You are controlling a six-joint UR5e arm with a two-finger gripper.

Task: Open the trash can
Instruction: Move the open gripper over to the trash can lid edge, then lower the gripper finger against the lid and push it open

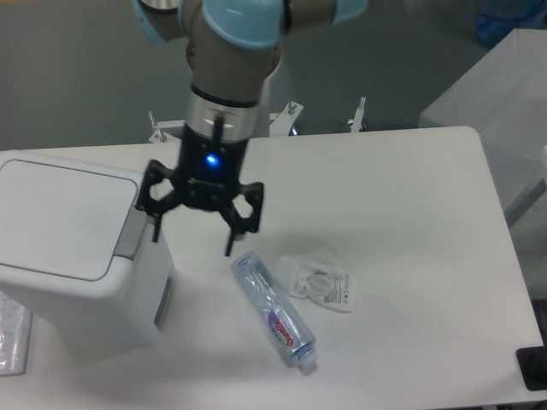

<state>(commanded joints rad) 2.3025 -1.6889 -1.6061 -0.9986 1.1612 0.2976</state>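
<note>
The trash can [73, 252] is a large boxy white bin at the left of the table. Its flat white lid [60, 218] lies closed. A grey push-latch [130, 231] sits on its right rim. My gripper [193, 238] hangs just to the right of the bin, above the table. It is open, with its black fingers spread wide. The left fingertip [156, 232] is close beside the latch; I cannot tell whether it touches. The gripper holds nothing.
A crushed clear plastic bottle [273, 312] lies on the table right of the bin. A crumpled white wrapper [320, 280] lies next to it. A clear bag [13, 337] shows at the lower left edge. A dark object [534, 369] sits at the lower right corner.
</note>
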